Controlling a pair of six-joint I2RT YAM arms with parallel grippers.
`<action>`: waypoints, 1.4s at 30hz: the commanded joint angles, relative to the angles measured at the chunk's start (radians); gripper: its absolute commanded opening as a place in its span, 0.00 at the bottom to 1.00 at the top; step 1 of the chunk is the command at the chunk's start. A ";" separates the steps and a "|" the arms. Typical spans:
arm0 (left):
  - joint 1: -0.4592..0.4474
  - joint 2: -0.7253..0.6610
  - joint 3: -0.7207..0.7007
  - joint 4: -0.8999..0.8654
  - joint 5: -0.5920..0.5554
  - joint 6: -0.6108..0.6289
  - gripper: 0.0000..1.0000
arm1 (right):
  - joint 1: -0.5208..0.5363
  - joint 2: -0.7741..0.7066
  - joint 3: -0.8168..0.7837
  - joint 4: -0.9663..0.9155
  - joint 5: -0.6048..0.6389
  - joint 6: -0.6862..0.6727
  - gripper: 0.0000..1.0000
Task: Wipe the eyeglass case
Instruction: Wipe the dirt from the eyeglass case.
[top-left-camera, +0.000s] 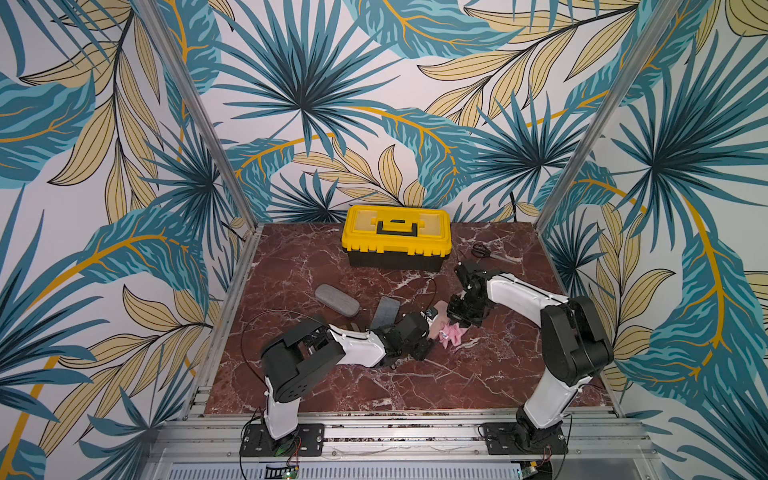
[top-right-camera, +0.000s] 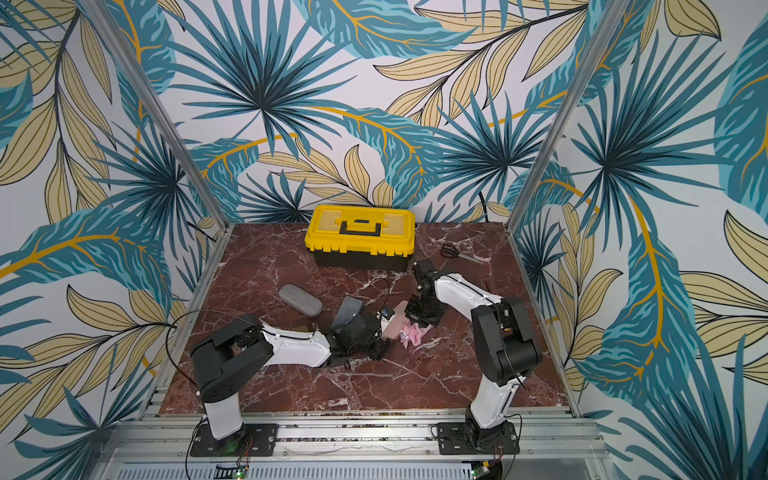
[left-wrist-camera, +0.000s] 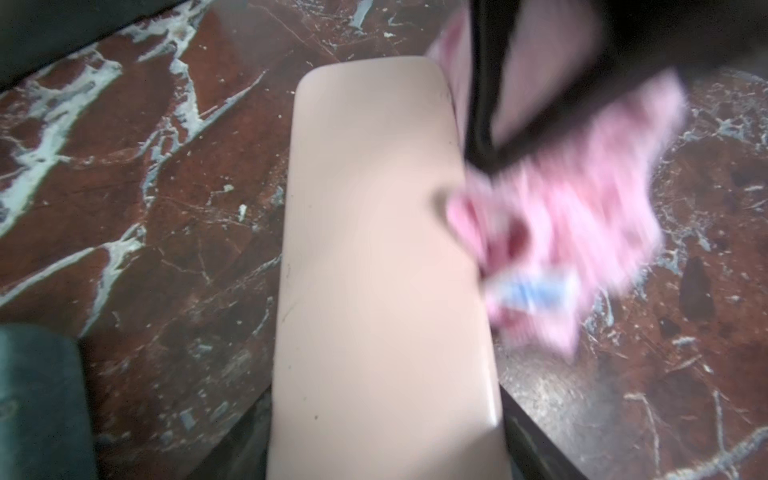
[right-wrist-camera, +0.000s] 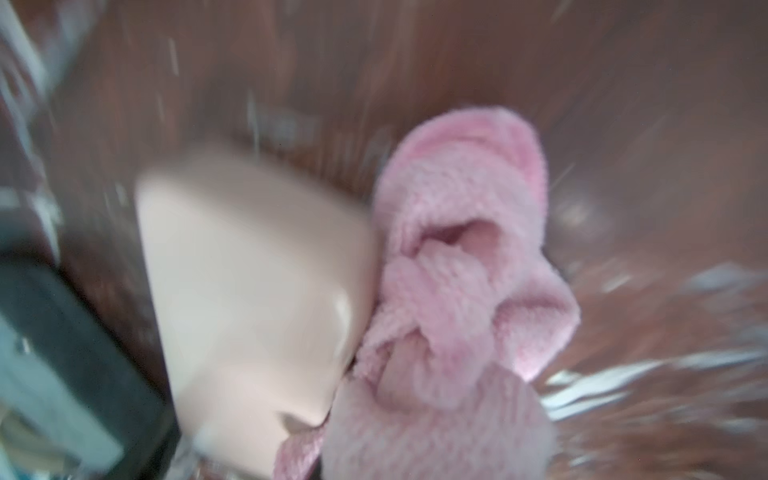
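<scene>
On the left of your marble table (top-left-camera: 332, 386), a grey oval case (top-left-camera: 336, 299) lies alone. Just right of it is a dark grey flat pouch (top-left-camera: 385, 311), beside your left arm's wrist. A yellow toolbox (top-left-camera: 397, 239) stands at the back edge, lid down. Near the table's middle, your left gripper (top-left-camera: 430, 328) is clamped on one end of the pale pink eyeglass case (left-wrist-camera: 386, 270). In the left wrist view the case runs straight out from the gripper, with a dark finger (left-wrist-camera: 536, 436) against its side. You cannot tell whether the case rests on the marble or is lifted slightly. A fluffy pink cloth (left-wrist-camera: 582, 216) is bunched against the case's long right-hand edge, touching it. Your right gripper (top-left-camera: 459, 318) points down with its fingers pinched together on that cloth. The right wrist view is smeared with blur. A pair of scissors (top-left-camera: 482, 250) lies at the back right, close behind your right arm's wrist.
</scene>
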 joint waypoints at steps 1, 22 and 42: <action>-0.035 0.052 -0.022 -0.136 0.121 0.013 0.00 | -0.030 0.007 0.115 -0.049 0.265 -0.169 0.00; -0.035 0.040 -0.042 -0.113 0.099 -0.001 0.00 | -0.050 0.112 0.139 -0.113 0.304 -0.231 0.00; -0.048 0.018 0.169 -0.418 0.203 -0.096 0.96 | -0.057 0.043 0.056 -0.061 0.161 -0.184 0.00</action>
